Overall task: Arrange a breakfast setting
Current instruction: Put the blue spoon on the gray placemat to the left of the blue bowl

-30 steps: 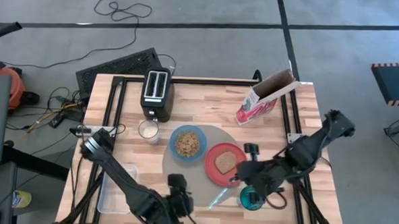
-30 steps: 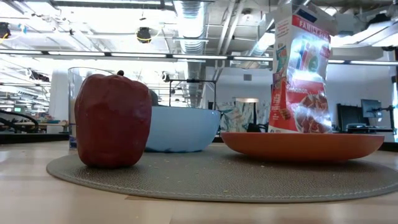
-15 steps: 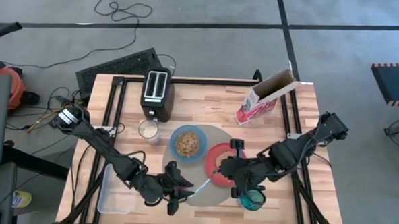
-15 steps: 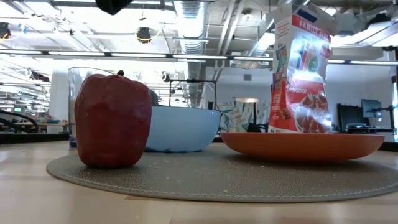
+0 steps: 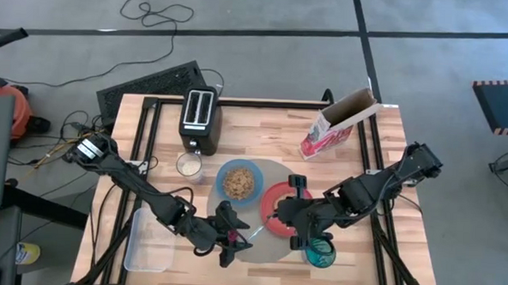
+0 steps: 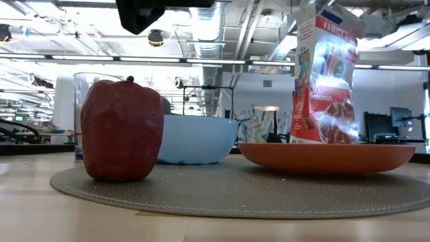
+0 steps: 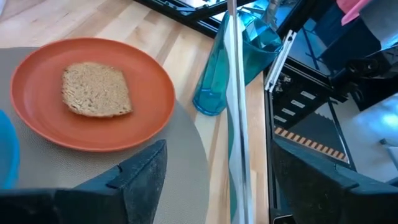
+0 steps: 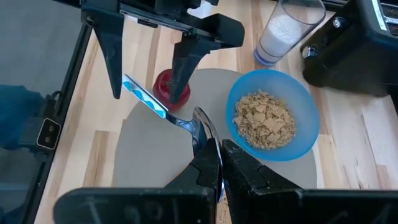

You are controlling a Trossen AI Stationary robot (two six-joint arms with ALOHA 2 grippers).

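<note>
Spoon hand-over in mid-air over the mat (image 8: 155, 155), on the side away from the toaster (image 5: 199, 119). Small spoon (image 8: 163, 111) hangs aslant, handle end lower; R gripper (image 8: 216, 146) has jaws together, clamped on the metal bowl end. L gripper (image 5: 230, 236) has jaws apart, w/ the blue handle running loose between its fingers (image 8: 112, 56). To do it well, I think: L should close on the handle, no twist, so it doesn't knock the spoon out of R's thin pinch; R holds steady till L has it, then opens and backs off. Apple (image 8: 163, 84) sits right under L on the mat's edge, so no dropping down there. Room: bowl (image 5: 239, 182) w/ cereal and plate (image 7: 37, 118) w/ toast (image 7: 96, 90) fill the mat's middle; teal glass (image 7: 211, 93) stands off the mat by the table (image 5: 390, 166) edge near R. Bare mat strip betw. apple and plate looks the best spot; approach from above.
</note>
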